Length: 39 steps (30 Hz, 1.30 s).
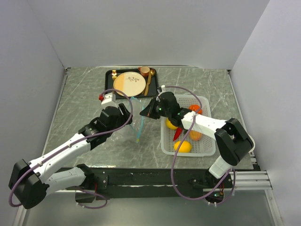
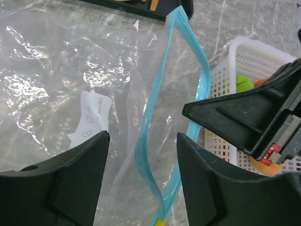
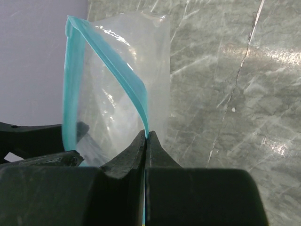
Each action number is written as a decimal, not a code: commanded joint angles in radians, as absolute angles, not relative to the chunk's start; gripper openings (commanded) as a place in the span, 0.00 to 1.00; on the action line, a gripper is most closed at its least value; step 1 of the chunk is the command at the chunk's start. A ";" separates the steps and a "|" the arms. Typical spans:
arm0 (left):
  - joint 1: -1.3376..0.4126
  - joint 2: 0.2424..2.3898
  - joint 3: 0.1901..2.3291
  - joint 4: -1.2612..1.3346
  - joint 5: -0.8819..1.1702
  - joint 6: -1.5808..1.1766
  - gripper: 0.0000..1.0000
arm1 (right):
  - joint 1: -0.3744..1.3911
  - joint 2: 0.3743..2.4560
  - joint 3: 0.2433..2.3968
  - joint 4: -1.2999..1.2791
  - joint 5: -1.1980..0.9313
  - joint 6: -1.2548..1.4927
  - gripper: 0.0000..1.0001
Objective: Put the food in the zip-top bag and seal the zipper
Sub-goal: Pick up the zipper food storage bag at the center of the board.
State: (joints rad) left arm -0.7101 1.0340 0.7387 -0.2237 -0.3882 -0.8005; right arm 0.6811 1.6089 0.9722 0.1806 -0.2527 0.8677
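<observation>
Right wrist view shows the right end effector (image 3: 146,141) clamped on one lip of the teal zipper (image 3: 70,84), holding that edge of the clear zip-top bag (image 3: 127,42) up. The bag hangs just left of the white mesh basket (image 1: 197,153). The left end effector (image 2: 141,183) hangs over the bag's mouth, fingers apart; whether they touch the film I cannot tell. The food, among it a toy lemon (image 1: 183,146) and a red chili (image 1: 177,134), sits in the basket, with none visible in the bag.

The thin strip could slip from so narrow a pinch, and the floppy mouth would then fall shut. The right forearm lies across the basket, so reaching for food risks a knock. Bare table opens on the bag's side away from the basket; a black tray (image 1: 109,75) crowds the basket's far left.
</observation>
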 commanded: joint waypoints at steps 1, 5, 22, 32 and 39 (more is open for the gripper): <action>-0.707 0.999 0.726 -0.153 -0.360 -0.796 0.65 | 0.689 1.618 1.020 0.186 -0.253 0.848 0.00; -0.707 0.945 0.698 -0.118 -0.364 -0.787 0.64 | 0.689 1.628 1.032 0.170 -0.253 0.844 0.00; -0.706 1.048 0.732 -0.186 -0.462 -0.799 0.46 | 0.689 1.647 1.055 0.149 -0.262 0.825 0.00; -0.707 1.006 0.759 -0.210 -0.489 -0.785 0.24 | 0.695 1.683 1.092 0.084 -0.241 0.792 0.00; -0.707 1.037 0.773 -0.218 -0.474 -0.782 0.01 | 0.696 1.694 1.104 0.089 -0.259 0.785 0.00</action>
State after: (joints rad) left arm -0.7101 1.0267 0.7280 -0.2096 -0.4683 -0.7952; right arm 0.6876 1.6917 1.0504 0.0803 -0.2550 0.8082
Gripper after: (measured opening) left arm 0.030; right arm 0.012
